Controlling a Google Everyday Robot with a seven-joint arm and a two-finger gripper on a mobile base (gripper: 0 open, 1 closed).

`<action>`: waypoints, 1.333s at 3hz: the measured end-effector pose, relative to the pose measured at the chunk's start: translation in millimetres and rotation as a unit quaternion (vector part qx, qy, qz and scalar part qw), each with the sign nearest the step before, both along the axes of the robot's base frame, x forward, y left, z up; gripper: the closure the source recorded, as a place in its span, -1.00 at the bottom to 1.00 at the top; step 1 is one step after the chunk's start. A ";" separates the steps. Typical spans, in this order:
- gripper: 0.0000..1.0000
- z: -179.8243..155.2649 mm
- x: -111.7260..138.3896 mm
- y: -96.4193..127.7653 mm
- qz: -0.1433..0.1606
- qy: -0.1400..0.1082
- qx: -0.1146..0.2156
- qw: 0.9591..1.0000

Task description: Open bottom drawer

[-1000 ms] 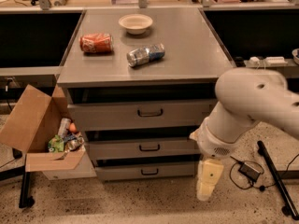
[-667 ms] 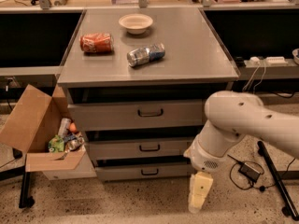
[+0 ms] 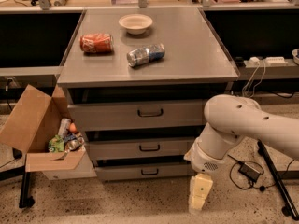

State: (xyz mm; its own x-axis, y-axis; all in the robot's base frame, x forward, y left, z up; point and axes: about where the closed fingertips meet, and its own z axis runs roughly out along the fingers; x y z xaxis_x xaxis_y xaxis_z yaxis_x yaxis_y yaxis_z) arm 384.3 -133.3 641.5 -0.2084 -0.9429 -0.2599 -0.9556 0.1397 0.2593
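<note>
Your pincer (image 3: pixel 198 200) hangs low, pointing down at the floor, and the bottom drawer (image 3: pixel 122 173) sits up and to its left, with the drawer's right end just beside the wrist above the pincer. Here is the relation that matters: the drawer's small dark handle (image 3: pixel 149 171) lies to the pincer's left and a little higher, near but clearly apart, nothing touching. That handle is a short bar running side to side along the front panel, so by my reading you will need to bring the pincer up and leftward and turn it to face the cabinet before it can close across the bar. You have only one arm here, and it comes in from the right, so the reach runs right to left across the drawer front. The pincer holds nothing and touches nothing that I can see; how wide it stands I cannot tell from this angle. The drawer looks fully shut, flush under the middle drawer (image 3: pixel 117 149), whose handle (image 3: pixel 149 148) is a similar bar directly above your target, higher again from the pincer, so watch that you do not climb too far. Farther up and left of the pincer, the worktop (image 3: pixel 196 55) carries a red can (image 3: pixel 96 43), a silver can (image 3: pixel 145 54) and a bowl (image 3: pixel 135 23), all well out of your path. A cardboard box (image 3: pixel 28 125) sits far off to the pincer's left, beside the cabinet.
</note>
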 end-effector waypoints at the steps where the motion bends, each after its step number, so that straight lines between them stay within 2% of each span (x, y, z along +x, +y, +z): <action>1: -1.00 -75.2 11.2 -13.6 -0.005 0.008 -0.025 1.000; 2: -1.00 -150.9 23.5 -23.1 -0.002 0.005 -0.022 1.000; 3: -1.00 -234.0 32.2 -20.1 -0.001 0.001 -0.006 1.000; 4: -1.00 -234.4 32.1 -20.0 -0.001 0.001 -0.006 1.000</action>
State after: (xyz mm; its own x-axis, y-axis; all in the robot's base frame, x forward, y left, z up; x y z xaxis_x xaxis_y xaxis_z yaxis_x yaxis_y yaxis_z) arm 416.4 -153.2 407.1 -0.2111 -0.9453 -0.2485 -0.9548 0.1451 0.2592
